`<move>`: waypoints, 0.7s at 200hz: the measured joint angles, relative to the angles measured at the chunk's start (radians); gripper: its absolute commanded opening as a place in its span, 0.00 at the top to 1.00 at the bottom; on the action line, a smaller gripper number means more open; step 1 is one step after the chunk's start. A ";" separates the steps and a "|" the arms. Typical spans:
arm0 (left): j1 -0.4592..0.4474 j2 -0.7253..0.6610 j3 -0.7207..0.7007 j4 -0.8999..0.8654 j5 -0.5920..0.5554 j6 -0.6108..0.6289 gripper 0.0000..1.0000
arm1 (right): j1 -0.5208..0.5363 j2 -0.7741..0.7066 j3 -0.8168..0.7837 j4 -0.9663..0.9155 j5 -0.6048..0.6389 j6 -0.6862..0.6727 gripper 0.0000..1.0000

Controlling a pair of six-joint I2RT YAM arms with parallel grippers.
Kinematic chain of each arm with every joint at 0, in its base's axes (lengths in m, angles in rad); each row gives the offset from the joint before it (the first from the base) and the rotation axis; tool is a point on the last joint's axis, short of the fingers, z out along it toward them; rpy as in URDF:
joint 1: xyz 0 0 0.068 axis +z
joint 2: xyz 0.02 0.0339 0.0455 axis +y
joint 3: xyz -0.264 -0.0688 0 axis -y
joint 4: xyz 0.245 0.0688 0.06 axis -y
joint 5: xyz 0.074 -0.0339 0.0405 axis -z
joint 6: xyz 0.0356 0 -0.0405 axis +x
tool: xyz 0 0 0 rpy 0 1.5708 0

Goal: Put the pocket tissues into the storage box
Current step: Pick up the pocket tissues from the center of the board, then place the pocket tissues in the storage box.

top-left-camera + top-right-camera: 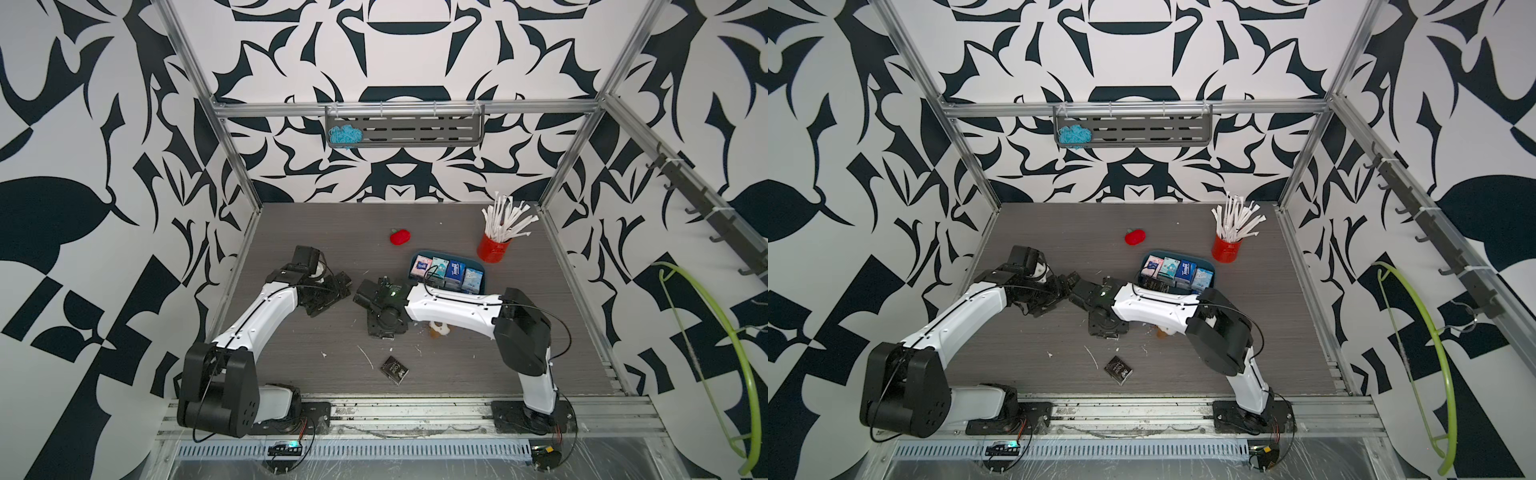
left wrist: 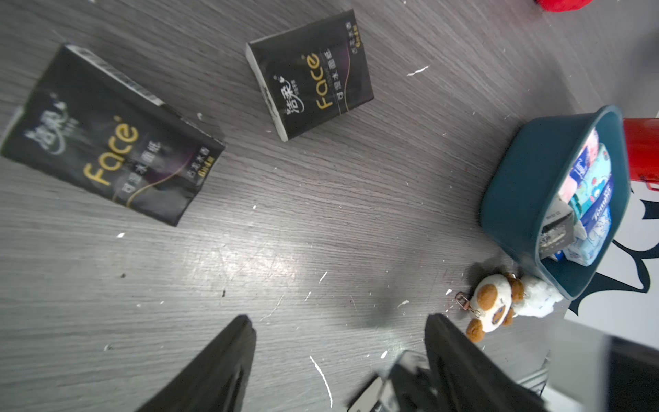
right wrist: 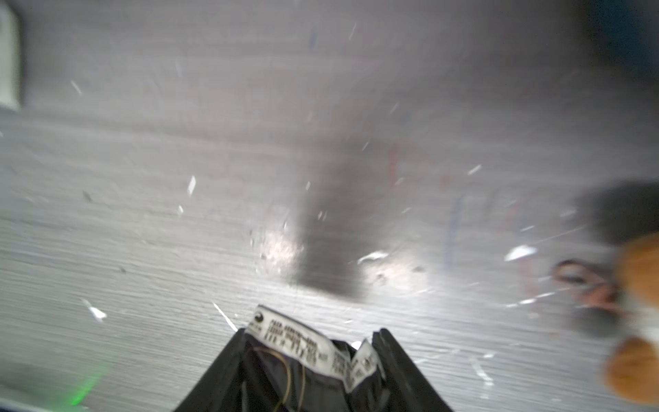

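Observation:
In the right wrist view my right gripper (image 3: 312, 331) is shut on a black pocket tissue pack (image 3: 303, 351), which is crumpled between the jaws just above the table. My left gripper (image 2: 338, 317) is open with nothing between its fingers. Two black pocket tissue packs (image 2: 107, 135) (image 2: 310, 75) lie flat on the table in the left wrist view. Another black pack (image 1: 395, 370) lies near the front in both top views. The dark teal storage box (image 1: 415, 259) (image 2: 527, 185) holds several coloured packs (image 1: 446, 272) standing in a row. Both grippers meet mid-table, left of the box.
A brown-and-white plush toy (image 2: 495, 306) lies against the box, under the right forearm (image 1: 453, 307). A red cup of white sticks (image 1: 494, 247) stands behind the box on its right. A red plush (image 1: 400, 237) sits further back.

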 measured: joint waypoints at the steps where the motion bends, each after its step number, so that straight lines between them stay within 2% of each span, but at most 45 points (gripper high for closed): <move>1: 0.000 0.001 0.000 0.000 0.000 0.000 0.19 | -0.002 -0.001 0.000 0.000 0.000 0.000 0.46; 114: 0.000 0.178 0.121 0.059 0.042 -0.033 0.20 | -0.410 -0.178 -0.051 -0.048 -0.002 -0.237 0.47; 140: 0.000 0.220 0.156 0.069 0.044 -0.045 0.20 | -0.478 -0.190 -0.079 -0.060 -0.001 -0.301 0.47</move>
